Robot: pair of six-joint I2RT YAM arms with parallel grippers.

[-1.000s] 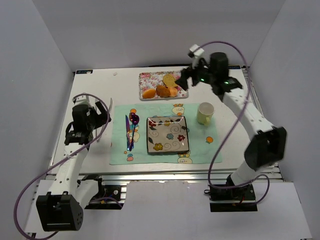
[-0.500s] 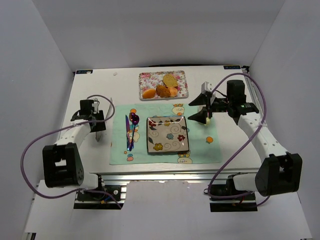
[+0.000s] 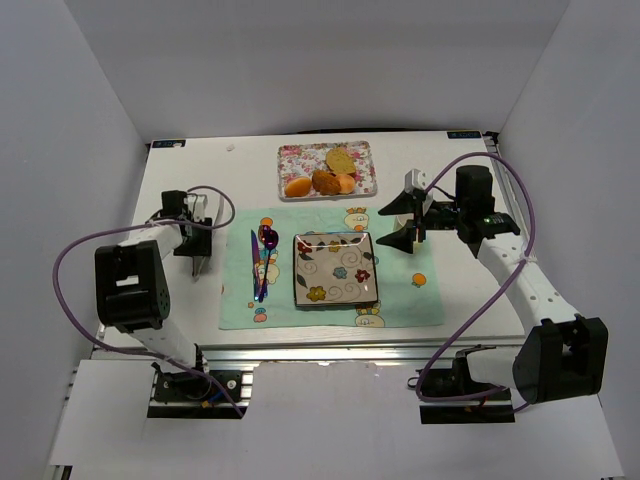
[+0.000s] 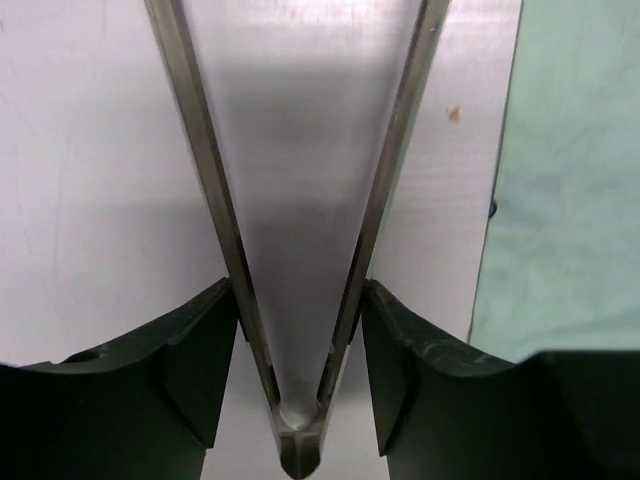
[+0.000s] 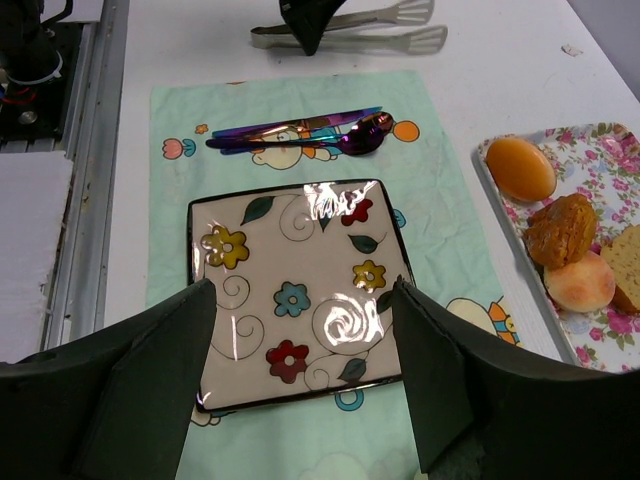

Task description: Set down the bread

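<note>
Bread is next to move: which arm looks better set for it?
Probably left: the left gripper is closing on the tongs, the likely tool for lifting the bread off the floral tray. The right gripper is nearer the tray but open and empty.

My left gripper (image 4: 300, 300) is closing on the tongs (image 4: 212, 190) near the table's (image 3: 240, 165) left edge; my right gripper (image 3: 393, 224) hovers, jaws spread.

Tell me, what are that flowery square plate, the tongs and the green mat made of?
Plate: probably glazed ceramic, glossy; bright glare sits on its surface. Tongs: metal, likely steel, with a dull brushed grey sheen. Placemat: thin paper or cloth, matte; it shows creases, but I cannot tell which.
</note>
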